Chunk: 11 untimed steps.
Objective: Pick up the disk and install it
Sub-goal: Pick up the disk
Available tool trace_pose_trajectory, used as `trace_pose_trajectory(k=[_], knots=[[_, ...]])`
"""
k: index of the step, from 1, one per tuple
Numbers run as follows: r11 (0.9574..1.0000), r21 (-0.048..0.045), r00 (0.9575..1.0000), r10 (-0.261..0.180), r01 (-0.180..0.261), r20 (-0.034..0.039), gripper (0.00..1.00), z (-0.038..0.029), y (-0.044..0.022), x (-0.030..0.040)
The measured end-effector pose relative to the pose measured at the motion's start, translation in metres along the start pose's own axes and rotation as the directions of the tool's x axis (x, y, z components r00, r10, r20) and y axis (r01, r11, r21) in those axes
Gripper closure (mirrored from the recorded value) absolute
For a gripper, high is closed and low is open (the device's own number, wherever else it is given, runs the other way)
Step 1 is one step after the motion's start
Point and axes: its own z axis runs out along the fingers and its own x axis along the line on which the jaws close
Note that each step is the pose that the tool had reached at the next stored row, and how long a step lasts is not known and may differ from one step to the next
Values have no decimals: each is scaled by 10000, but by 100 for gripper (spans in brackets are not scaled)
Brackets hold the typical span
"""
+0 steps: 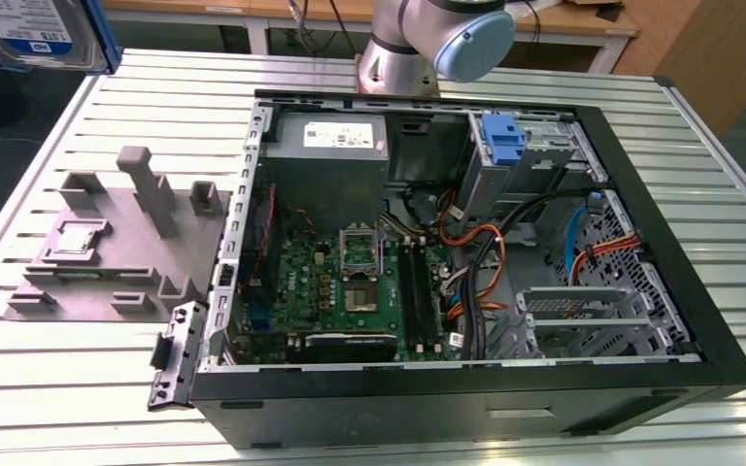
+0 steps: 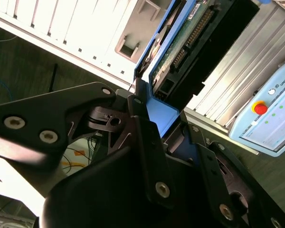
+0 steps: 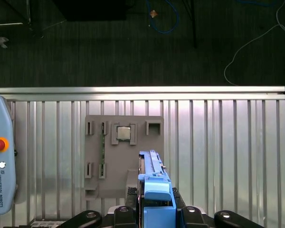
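The disk (image 1: 23, 29) shows at the exterior view's top left corner, lifted well above the table, its white-and-blue label and blue frame facing the camera. In the first wrist view I look along the disk's (image 3: 154, 178) blue carrier edge, high over the grey fixture plate (image 3: 123, 156). My gripper (image 3: 154, 202) is shut on the disk, one black finger (image 3: 129, 194) against each side. The second wrist view shows the disk's (image 2: 180, 47) green circuit side and blue frame clamped in my gripper (image 2: 159, 121).
An open computer case (image 1: 684, 291) lies on the slatted metal table (image 1: 62, 388), with a motherboard, cables, a grey power-supply box (image 1: 327, 136) and a drive cage with a blue bracket (image 1: 503, 136). The grey fixture plate (image 1: 114, 252) lies beside it. A teach pendant (image 3: 0, 161) rests nearby.
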Motion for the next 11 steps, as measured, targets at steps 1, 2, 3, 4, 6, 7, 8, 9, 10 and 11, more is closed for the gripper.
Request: trace_pose_trajectory(k=[1, 2, 3, 4, 6, 7, 8, 9, 10, 11], knots=[[10000, 0, 10000, 0, 0, 0, 63, 0, 0, 0], [10000, 1, 10000, 0, 0, 0, 63, 0, 0, 0], [10000, 0, 10000, 0, 0, 0, 63, 0, 0, 0], [10000, 0, 10000, 0, 0, 0, 63, 0, -1, 0], [10000, 0, 10000, 0, 0, 0, 63, 0, -1, 0], [10000, 0, 10000, 0, 0, 0, 63, 0, -1, 0], [10000, 0, 10000, 0, 0, 0, 63, 0, -1, 0], [10000, 1, 10000, 1, -1, 0, 63, 0, -2, 0], [10000, -1, 10000, -1, 1, 0, 63, 0, -8, 0], [10000, 0, 10000, -2, 2, 0, 63, 0, -20, 0]])
